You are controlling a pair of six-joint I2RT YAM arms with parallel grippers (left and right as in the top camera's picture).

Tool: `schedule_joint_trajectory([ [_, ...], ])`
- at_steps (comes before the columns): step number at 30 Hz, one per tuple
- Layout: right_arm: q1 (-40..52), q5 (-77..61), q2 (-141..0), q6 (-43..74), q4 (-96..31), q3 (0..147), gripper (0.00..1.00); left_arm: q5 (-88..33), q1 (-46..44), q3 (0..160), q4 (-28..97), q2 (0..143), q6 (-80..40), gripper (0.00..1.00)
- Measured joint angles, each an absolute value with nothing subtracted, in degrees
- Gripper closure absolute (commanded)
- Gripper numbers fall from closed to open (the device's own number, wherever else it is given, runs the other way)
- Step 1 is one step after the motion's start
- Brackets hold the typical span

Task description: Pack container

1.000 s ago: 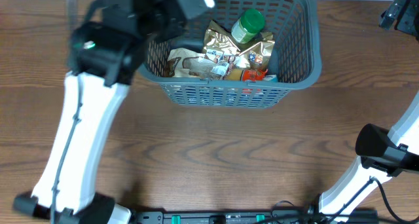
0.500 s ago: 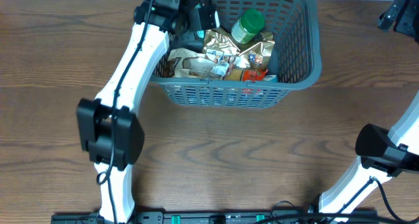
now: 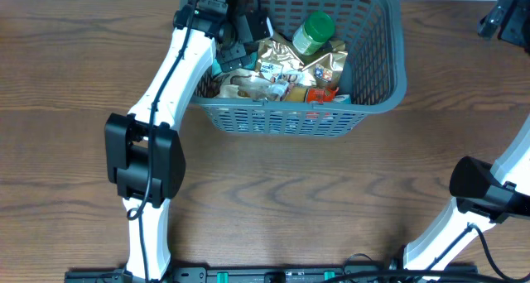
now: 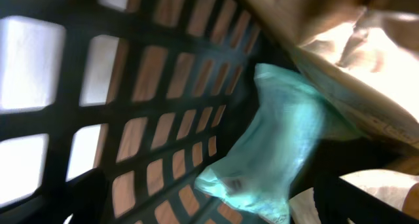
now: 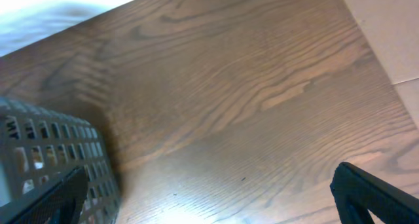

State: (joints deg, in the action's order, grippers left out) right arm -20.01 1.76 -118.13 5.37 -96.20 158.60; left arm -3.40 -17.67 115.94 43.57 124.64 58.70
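The container (image 3: 377,97) is a dark grey slotted basket at the table's far middle. It holds a green-lidded bottle (image 3: 315,31), a gold pouch (image 3: 286,59) and other packets. My left gripper (image 3: 238,36) reaches down into the basket's left end and is open. In the left wrist view a teal packet (image 4: 278,145) lies loose between the wide-apart fingers, against the lattice wall (image 4: 85,73); its edge shows as a teal packet (image 3: 217,66) from overhead. My right gripper (image 3: 503,18) hangs open at the far right over bare wood, and the right gripper (image 5: 216,207) holds nothing.
The brown wooden table (image 3: 290,200) stretches in front of the basket. The basket's corner (image 5: 39,145) shows at the left of the right wrview. A pale strip (image 5: 393,27) marks the table's far edge on the right.
My left gripper has opened inside the basket and let go of the teal packet, which now rests by the left wall. The left arm swung in over the basket. The right arm stayed still.
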Motion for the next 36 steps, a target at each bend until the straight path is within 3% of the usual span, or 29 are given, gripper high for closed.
schedule_joint_trajectory([
  [5, -19.6, 3.4, -118.1, 3.3, -90.1, 158.5, 0.01, -2.9, -17.7, 115.9, 46.5, 117.7, 53.8, 0.02],
  [13, -12.8, -7.5, -118.1, -2.5, -79.4, 158.5, 0.01, -0.7, -13.2, 116.1, 56.5, 95.7, 36.0, 0.02],
  [18, -9.2, -10.7, -117.4, -0.8, -83.9, 158.5, 0.01, 0.4, -4.8, 116.2, 66.2, 86.4, 22.1, 0.02],
  [24, -8.5, -5.1, -113.3, 4.0, -96.7, 158.4, 0.01, 0.4, -1.1, 114.4, 74.3, 80.5, 15.9, 0.02],
  [30, -8.4, -2.4, -105.6, 5.7, -97.1, 153.6, 0.01, 0.4, -0.9, 101.8, 72.5, 73.6, 14.2, 0.02],
  [36, -8.3, -1.2, -94.5, 6.1, -97.0, 139.1, 0.01, -1.3, -0.9, 83.4, 62.0, 65.5, 13.5, 0.02],
])
